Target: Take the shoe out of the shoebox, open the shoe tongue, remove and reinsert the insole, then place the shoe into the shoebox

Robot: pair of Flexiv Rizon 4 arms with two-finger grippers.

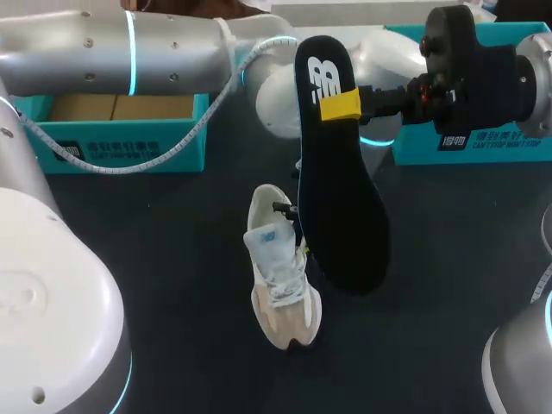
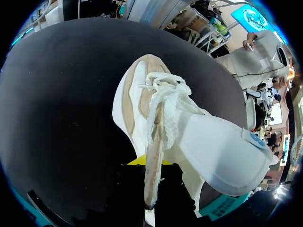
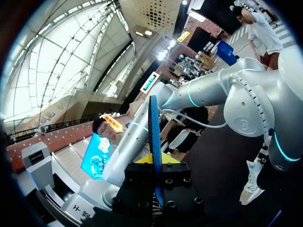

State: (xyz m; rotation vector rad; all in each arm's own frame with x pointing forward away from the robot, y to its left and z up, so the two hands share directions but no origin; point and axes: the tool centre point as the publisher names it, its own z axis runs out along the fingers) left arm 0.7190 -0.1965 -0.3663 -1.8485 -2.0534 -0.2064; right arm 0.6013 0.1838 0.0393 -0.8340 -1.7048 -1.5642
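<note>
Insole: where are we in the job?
Done: the shoe is out of the shoebox and stands on the table, and the insole is out of it. In hand: the right gripper is shut on the insole, holding it in the air beside the shoe. Left: slide the insole back in, then put the shoe into the shoebox.

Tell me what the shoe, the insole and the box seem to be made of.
Shoe: white mesh fabric with beige suede-like panels, matt; woven texture and cloth laces show.
Insole: dark foam, probably cloth-faced, matt; thin, seen edge-on in the right wrist view.
Box: teal printed cardboard, likely; brown bare inside.
</note>
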